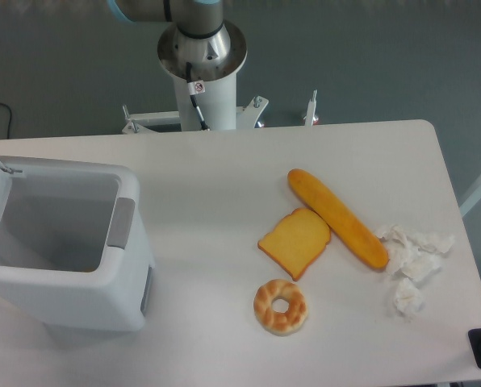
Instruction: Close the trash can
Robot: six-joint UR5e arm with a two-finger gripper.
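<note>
No readable text; small red-and-white sticker on robot base column (198, 87), illegible.

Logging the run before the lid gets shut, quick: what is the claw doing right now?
Claw: not in view; only the arm's base shows, so its state cannot be told. The trash can stands open.

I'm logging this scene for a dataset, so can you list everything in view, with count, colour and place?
trash can: one, white with a grey latch strip, left end of the table, lid open
baguette: one, golden orange, right of centre, lying diagonally
bread slice: one, yellow-orange, touching the baguette's left side
bagel: one, tan and white, in front of the bread slice
crumpled paper: a few pieces, white, near the right edge
table: one, white
robot arm base: one, white and silver, behind the table; gripper not in view
</note>
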